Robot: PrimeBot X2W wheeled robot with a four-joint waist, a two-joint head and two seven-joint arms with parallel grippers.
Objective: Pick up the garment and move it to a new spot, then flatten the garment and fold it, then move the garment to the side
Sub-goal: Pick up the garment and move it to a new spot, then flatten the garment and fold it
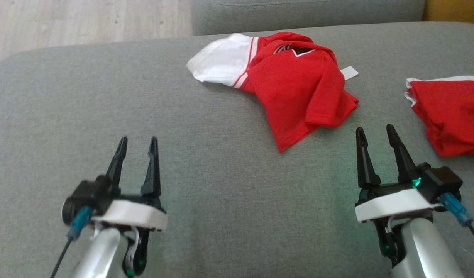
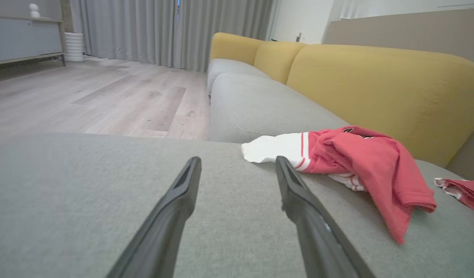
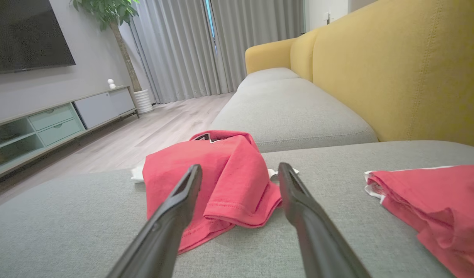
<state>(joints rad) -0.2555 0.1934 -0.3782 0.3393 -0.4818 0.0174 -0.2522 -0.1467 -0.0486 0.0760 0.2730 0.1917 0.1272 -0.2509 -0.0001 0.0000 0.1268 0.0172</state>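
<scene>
The left tool (image 1: 138, 139) is wide open and empty; the garment (image 1: 295, 85) lies bunched on the sofa (image 1: 221, 162) ahead; the right tool (image 1: 375, 128), near its hem, is open and empty too; flattening comes next, I think: grab two edges, pull flat.

Head cam is looking forward and down from above onto the grey sofa seat (image 1: 221, 162), with left claw (image 1: 138, 139) and right claw (image 1: 375, 129) showing near the frame's bottom. Left wrist cam is sitting low over the seat, looking along its own claw toward the curtains (image 2: 144, 31) and yellow backrest (image 2: 376, 85). Right wrist cam is sitting just as low, facing much the same way, nearer the red garment (image 1: 298, 85). All three are sharing that garment and the second red piece (image 1: 449, 112) at the right.
</scene>
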